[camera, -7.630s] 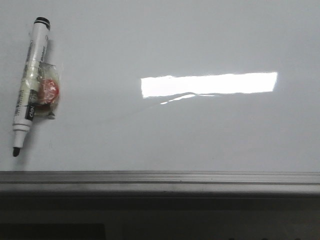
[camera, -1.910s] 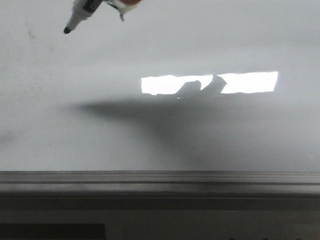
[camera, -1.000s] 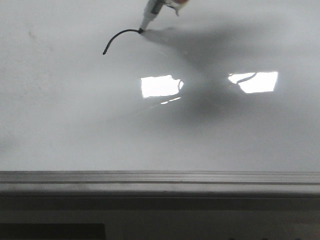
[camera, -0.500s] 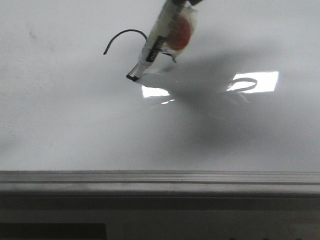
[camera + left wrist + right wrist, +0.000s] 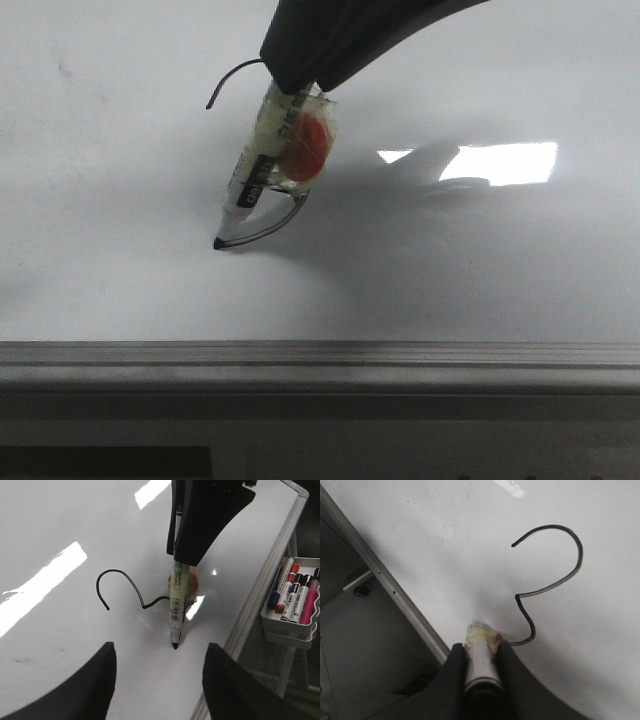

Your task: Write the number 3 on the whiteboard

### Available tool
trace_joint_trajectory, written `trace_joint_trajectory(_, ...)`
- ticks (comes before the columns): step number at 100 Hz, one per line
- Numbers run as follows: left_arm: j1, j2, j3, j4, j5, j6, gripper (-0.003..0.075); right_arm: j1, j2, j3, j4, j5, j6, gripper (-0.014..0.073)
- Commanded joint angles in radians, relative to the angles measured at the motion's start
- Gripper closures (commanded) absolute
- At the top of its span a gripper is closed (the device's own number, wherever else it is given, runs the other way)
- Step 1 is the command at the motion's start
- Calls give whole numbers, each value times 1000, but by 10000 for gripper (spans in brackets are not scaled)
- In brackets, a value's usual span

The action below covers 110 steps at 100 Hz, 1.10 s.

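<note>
On the whiteboard (image 5: 120,260), near its frame edge, the right gripper (image 5: 481,666) is clamping a marker (image 5: 262,170) w/ fingers, tip touching the number 3 (image 5: 547,575), lower curve finished. Left gripper (image 5: 159,677) is hovering w/ fingers wide, holding nothing.

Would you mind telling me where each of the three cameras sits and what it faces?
Front view: above, looking down onto the whiteboard; the right gripper holds the marker.
Left wrist view: on the left arm, over the board; its open left gripper frames the marker tip.
Right wrist view: on the right arm, looking down the marker at the board.
All three share the number 3.
</note>
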Motion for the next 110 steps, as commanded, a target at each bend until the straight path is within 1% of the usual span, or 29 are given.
trace_joint_trajectory(1,-6,27,-28,-3,-102,-10,367,10,-28,-33,-59,-63,-8,658)
trace_joint_trajectory(22,-6,165,-28,-3,-247,-10,367,105,-42,-35,-55,-80,-8,658)
trace_joint_trajectory(48,-6,338,-28,-9,-422,-10,367,149,-42,-54,-31,-91,-8,658)
trace_joint_trajectory(54,-6,367,-28,-44,-457,-10,367,161,-42,-54,-31,-89,-8,658)
trace_joint_trajectory(68,-2,414,-30,-153,-467,5,368,173,-42,-57,-25,-61,-8,658)
trace_joint_trajectory(76,11,434,-30,-163,-469,5,383,173,-42,-57,-23,-59,-8,658)
trace_joint_trajectory(83,23,447,-30,-163,-471,5,417,173,-42,-57,-23,-59,-8,658)
trace_joint_trajectory(90,31,448,-30,-163,-471,5,489,173,-42,-57,-23,-59,-8,658)
trace_joint_trajectory(97,32,448,-30,-163,-471,5,597,173,-42,-57,-23,-59,-8,658)
trace_joint_trajectory(105,32,448,-30,-163,-471,5,738,173,-42,-57,-23,-59,-8,658)
trace_joint_trajectory(110,32,448,-30,-163,-471,5,741,173,-42,-57,-23,-57,-8,658)
